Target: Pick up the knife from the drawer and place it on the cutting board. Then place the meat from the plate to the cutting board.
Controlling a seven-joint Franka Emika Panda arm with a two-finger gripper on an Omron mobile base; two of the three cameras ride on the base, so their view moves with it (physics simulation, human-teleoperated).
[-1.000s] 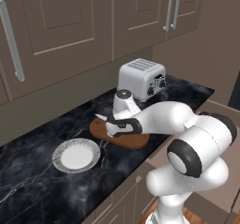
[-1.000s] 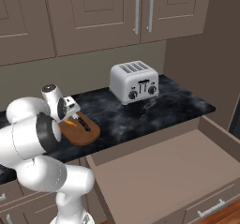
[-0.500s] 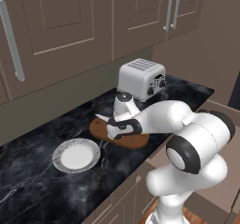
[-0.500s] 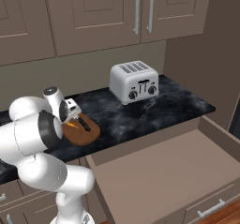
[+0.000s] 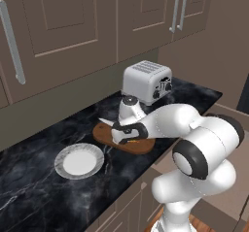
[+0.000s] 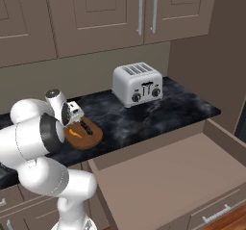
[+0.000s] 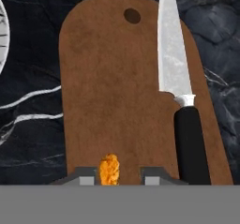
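- The hand (image 7: 111, 175) hangs low over the cutting board (image 7: 112, 92), pointing down at the near end of it.
- In the hand view the two dark fingertips (image 7: 82, 175) stand a little apart, with the meat (image 7: 109, 169) showing between them; neither tip visibly presses on it, so the fingers look slightly spread, and I cannot tell for sure whether they have let go.
- The meat, a small orange-brown strip, lies on the board; from the right base view it shows as an orange sliver (image 6: 73, 134) on the wood just beneath the hand (image 6: 76, 120).
- The knife (image 7: 180, 96) lies flat along one long edge of the board, black handle toward the hand and silver blade pointing to the end with the small hole.
- The meat and the knife are apart, with bare wood between them.
- The cutting board (image 5: 127, 139) sits on the dark marbled tabletop (image 5: 44, 187), in front of the silver toaster (image 5: 146, 83).
- The plate (image 5: 79, 161) rests on the tabletop beside the board, not touching it, and its middle looks bare.
- The drawer (image 6: 178, 176) stands pulled out below the tabletop edge, its flat tan inside showing, silver bar handle at the front.
- Cabinet doors (image 6: 110, 12) with long vertical handles hang above.
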